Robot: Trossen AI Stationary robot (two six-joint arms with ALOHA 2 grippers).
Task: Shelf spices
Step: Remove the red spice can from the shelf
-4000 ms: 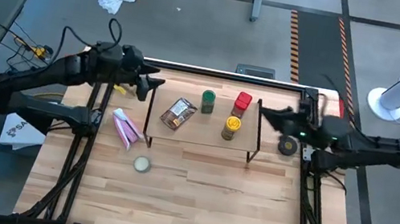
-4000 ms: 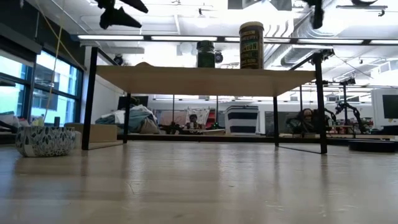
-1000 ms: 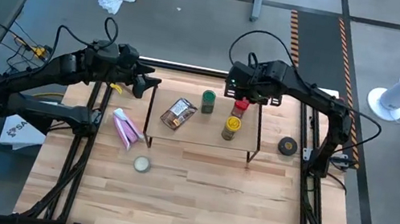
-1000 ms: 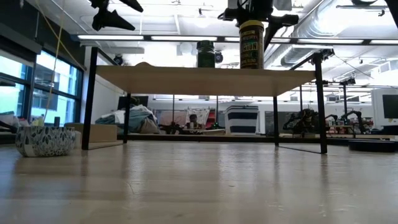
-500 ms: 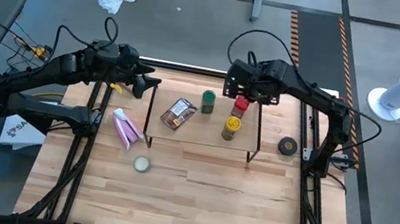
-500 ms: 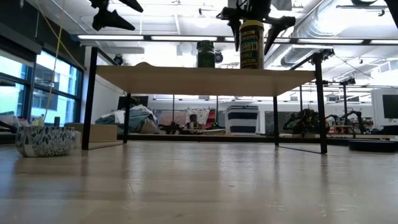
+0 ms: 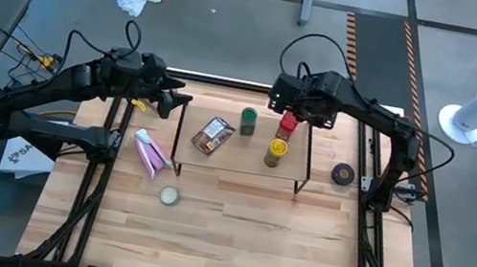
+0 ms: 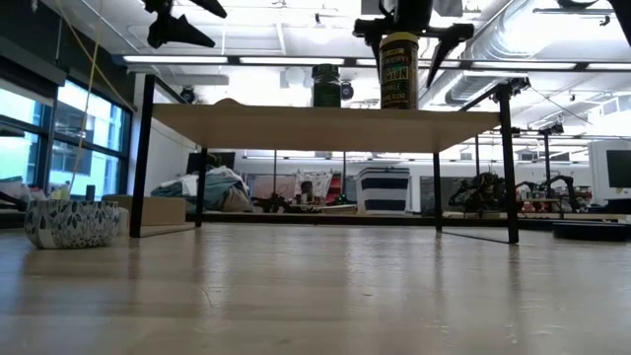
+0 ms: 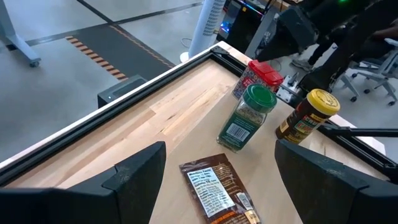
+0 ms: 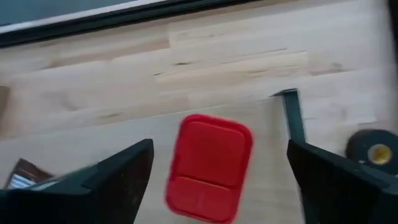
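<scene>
The shelf [image 7: 239, 158] stands at the table's far middle. On its top board rest the flat brown packet [image 7: 212, 134], the green-lidded jar [image 7: 247, 120], the yellow-lidded jar [image 7: 275, 151] and the red container [image 7: 288, 123]. My right gripper [image 7: 294, 114] hangs open just above the red container [image 10: 208, 167], a finger [image 10: 118, 177] on either side of it and apart from it. My left gripper [image 7: 178, 102] waits open beside the shelf's far left corner, holding nothing. In the low view the yellow-lidded jar [image 8: 398, 69] hides the red container.
On the tabletop left of the shelf lies a pink packet [image 7: 150, 153]. A pale round tin [image 7: 169, 196] sits near the shelf's front left leg. A black roll [image 7: 342, 174] lies right of the shelf. Bare wood fills the near half of the table.
My right gripper has opened above the shelf and come down over the red container, which stays standing upright on the top board.
</scene>
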